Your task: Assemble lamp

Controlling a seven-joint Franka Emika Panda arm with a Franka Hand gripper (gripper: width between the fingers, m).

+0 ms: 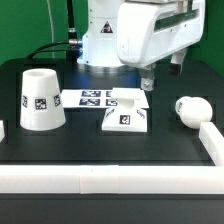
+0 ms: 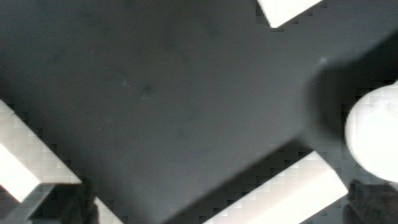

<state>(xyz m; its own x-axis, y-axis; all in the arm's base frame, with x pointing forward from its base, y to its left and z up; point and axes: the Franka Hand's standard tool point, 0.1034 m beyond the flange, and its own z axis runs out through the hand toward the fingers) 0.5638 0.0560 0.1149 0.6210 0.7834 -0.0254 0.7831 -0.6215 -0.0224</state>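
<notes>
Separately — shade (image 1: 42, 100), base (image 1: 124, 120), bulb (image 1: 190, 110) on tbl (image 1: 100, 152)

White arm (image 1: 120, 35) bent low, pincer (image 1: 148, 82) down, jaws apart

Exterior view: brightly lit from above; soft shadows are cast around the base (image 1: 124, 122).
Wrist view: blurred throughout; the bulb (image 2: 377, 130) is washed out.

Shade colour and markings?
The shade is white with black-and-white square tags; clearest in exterior view.
</notes>
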